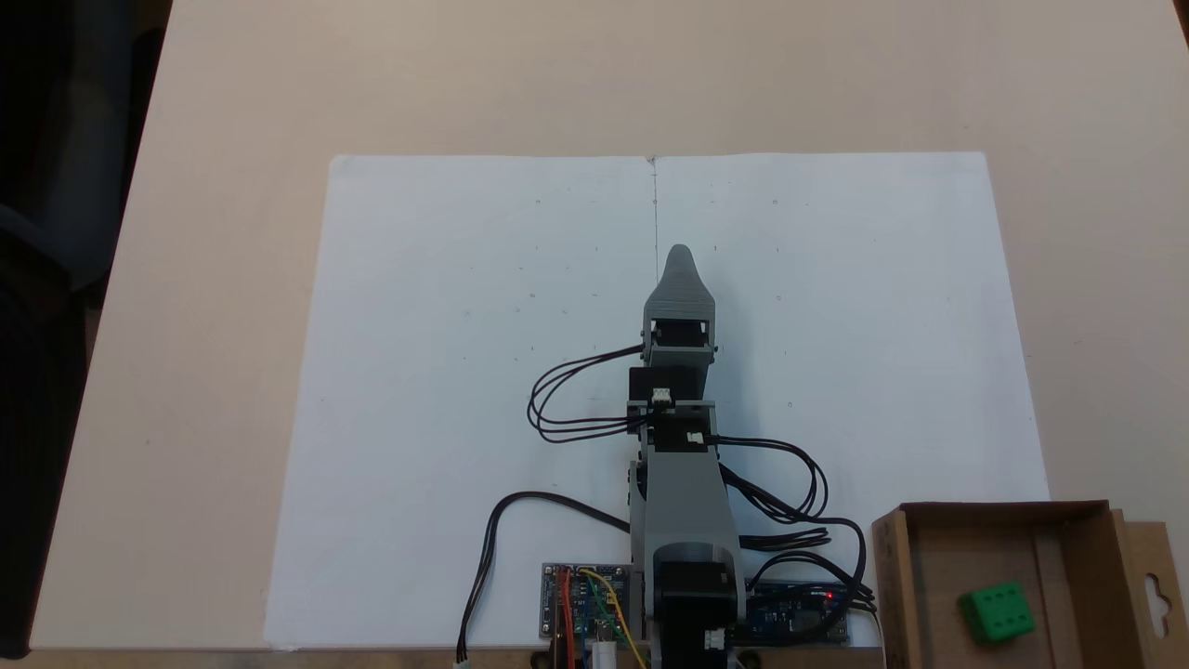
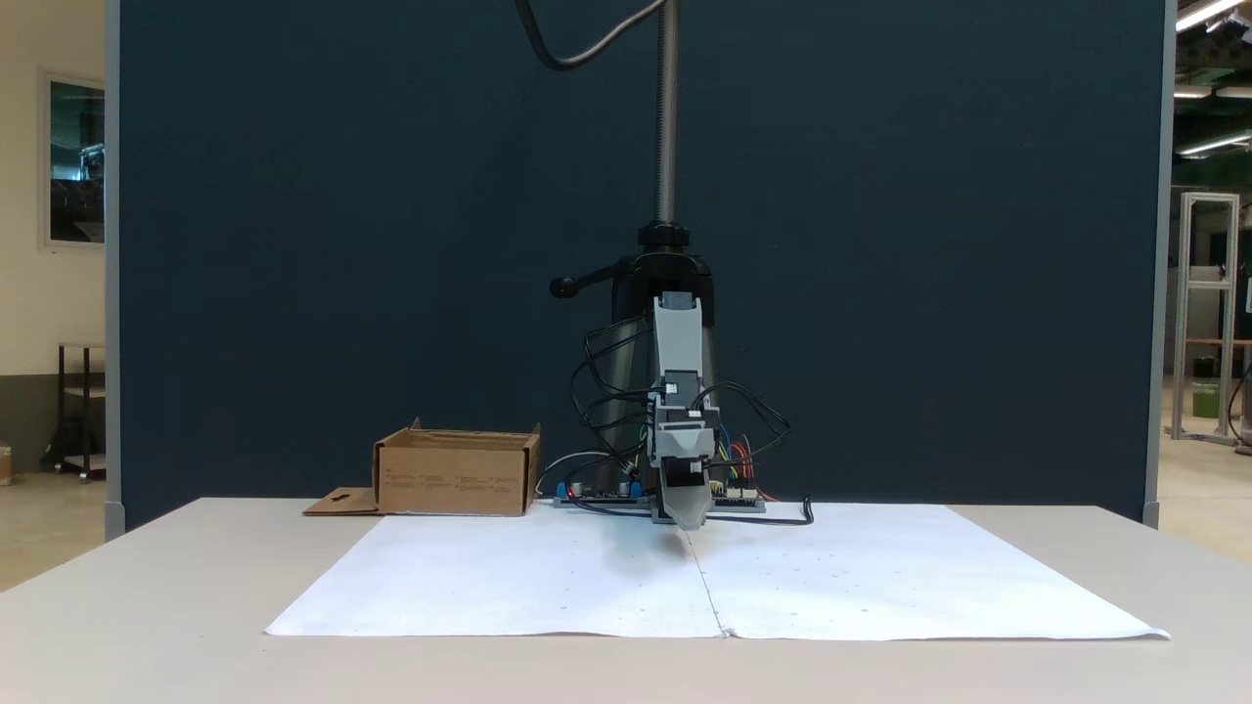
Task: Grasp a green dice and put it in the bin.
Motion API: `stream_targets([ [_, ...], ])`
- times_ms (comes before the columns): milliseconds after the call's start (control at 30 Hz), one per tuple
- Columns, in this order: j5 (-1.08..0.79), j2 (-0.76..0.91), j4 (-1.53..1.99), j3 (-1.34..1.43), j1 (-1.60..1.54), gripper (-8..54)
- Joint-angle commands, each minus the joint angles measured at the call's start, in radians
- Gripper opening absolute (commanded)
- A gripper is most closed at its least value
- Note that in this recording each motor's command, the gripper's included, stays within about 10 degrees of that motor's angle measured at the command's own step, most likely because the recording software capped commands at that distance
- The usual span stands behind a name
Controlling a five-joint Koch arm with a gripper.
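Dice position: green dice (image 1: 997, 613) lying inside the bin (image 1: 1082, 548), on its floor, six-pip face up, toward the lower right of that box as the fixed view from above shows it.
Bin position: brown cardboard box at the lower right corner of that view, just beside the arm's base boards; low on the left, behind the paper's far edge, in the fixed view from the front (image 2: 456, 473); side flap with keyhole slot (image 1: 1155, 589) lying flat outward.
Gripper position: gripper (image 1: 680, 253) stretched forward over the middle seam of the white paper (image 1: 446, 372), tip low above the sheet in the front view (image 2: 688, 521).
Gripper state: jaws stacked one over the other for both cameras, only one tip showing; open or closed cannot be told. Nothing seen between them.
Key relation: dice well apart from the gripper, back beside the arm's base and off to the right in the view from above; gripper pointing away from it.
Task stage: judged done, dice already resting in the bin.
Next move: probably none needed; otherwise a fold back toward the base.
Risk: cables (image 1: 576, 400) looping near the wrist, possible snag on retreat.
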Motion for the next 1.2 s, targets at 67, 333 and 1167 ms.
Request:
stream_targets([
  [67, -0.094, 0.12, -0.231, 0.075, 0.012, 43.1],
  [333, -0.095, 0.121, -0.372, 0.075, 0.025, 43.2],
  [1167, -0.091, 0.117, -0.731, 0.074, 0.064, 44.8],
])
